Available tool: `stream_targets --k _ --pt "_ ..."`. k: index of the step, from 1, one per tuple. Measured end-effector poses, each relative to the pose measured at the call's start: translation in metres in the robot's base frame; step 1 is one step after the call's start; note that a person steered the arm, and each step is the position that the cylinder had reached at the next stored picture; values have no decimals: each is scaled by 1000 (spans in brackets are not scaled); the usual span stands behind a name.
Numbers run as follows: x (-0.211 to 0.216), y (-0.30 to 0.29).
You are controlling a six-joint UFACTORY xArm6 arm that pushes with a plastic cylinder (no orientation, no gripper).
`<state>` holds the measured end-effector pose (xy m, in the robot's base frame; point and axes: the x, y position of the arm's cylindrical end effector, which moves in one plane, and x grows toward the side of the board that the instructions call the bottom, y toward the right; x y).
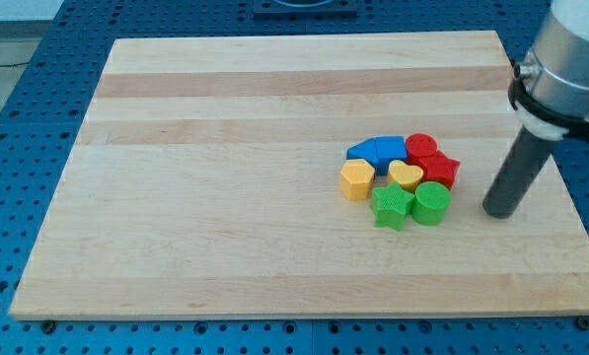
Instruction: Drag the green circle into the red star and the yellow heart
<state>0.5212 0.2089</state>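
A: Where's the green circle?
B: Bottom right of the cluster, touching the red star above it & the yellow heart at its upper left.
A: Rest of the pack?
B: Green star just left of the circle. Yellow hexagon left of the heart. Blue pieces & another red block up top.
A: Claw?
B: No claw, just a rod. My tip sits right of the circle, apart from it, touching no block, on the board.
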Motion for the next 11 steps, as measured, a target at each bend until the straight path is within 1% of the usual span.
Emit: stream_targets --k 1,2,6,11 --pt "19 -3" --pt "25 -25" --pt "25 -55" --pt "12 -57"
